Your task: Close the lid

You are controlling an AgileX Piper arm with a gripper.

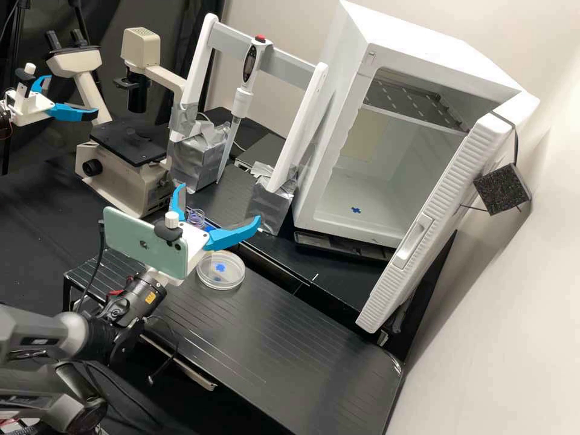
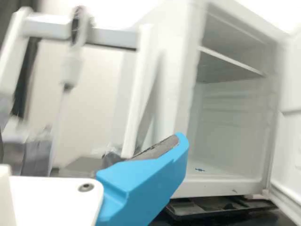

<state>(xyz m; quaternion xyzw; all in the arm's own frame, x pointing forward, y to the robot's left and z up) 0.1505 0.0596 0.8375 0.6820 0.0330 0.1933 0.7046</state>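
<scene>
Step rn, imo: lid check. The lid [image 1: 235, 264] looks to be lying on the petri dish [image 1: 216, 284], by the bench's [image 1: 284, 338] far edge, toward the corner nearest the microscope [image 1: 121, 163]. Can't tell if it's fully seated tbh. My gripper [image 1: 219, 203] is spread wide w/ nothing in it, up near the dish.

Next move, if there's a gap: come down slow, center on the lid, press it level. Off-center = dish prob skids. If it's seated, just back off.

Count fwiw: 1 dish, 1 lid afaict, 1 microscope, 1 pipette [image 1: 241, 103] on 1 stand [image 1: 226, 42], 1 white cabinet [image 1: 338, 121] w/ 1 door [image 1: 423, 235], open, + 1 shelf [image 1: 411, 103] inside.
</scene>
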